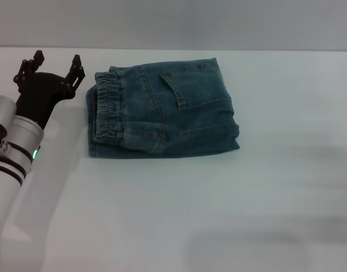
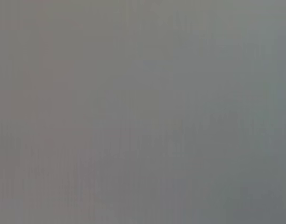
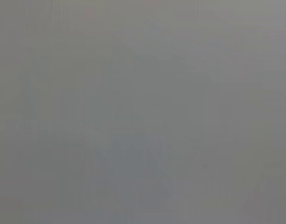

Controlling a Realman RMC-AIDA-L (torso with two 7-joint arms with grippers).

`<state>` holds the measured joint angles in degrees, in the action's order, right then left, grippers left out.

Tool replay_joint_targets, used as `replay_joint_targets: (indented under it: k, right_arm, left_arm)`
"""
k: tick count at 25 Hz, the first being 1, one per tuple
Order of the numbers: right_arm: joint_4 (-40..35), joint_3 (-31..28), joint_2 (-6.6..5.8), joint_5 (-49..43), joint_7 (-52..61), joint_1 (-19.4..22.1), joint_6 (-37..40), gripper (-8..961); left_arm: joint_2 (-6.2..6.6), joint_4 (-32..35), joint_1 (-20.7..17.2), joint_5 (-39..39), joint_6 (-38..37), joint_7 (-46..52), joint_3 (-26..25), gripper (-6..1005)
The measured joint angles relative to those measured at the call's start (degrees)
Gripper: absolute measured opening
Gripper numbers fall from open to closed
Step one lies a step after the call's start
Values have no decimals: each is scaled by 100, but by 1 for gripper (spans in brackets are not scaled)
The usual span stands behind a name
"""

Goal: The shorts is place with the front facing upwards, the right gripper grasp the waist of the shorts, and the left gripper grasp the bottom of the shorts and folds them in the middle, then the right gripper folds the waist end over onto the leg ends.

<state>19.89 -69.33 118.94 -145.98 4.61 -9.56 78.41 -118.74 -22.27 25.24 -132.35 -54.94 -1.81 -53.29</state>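
The blue denim shorts (image 1: 165, 110) lie folded into a compact rectangle on the white table (image 1: 219, 215) in the head view. Their elastic waist (image 1: 107, 107) sits along the left edge of the bundle, and a back pocket (image 1: 196, 88) faces up. My left gripper (image 1: 56, 64) hovers open just left of the waist, holding nothing and not touching the fabric. The right gripper is out of view. Both wrist views show only a plain grey blur.
The table's far edge (image 1: 275, 50) runs behind the shorts. My left arm's silver forearm (image 1: 15, 153) occupies the near left side.
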Motion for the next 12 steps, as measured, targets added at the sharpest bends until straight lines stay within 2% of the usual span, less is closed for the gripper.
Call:
replay_joint_targets:
  k: [12]
  right_arm:
    - [-10,20,24,0,22,20,-27,800]
  left_arm:
    - [9,78,-2,-11,-17,-59,104,799]
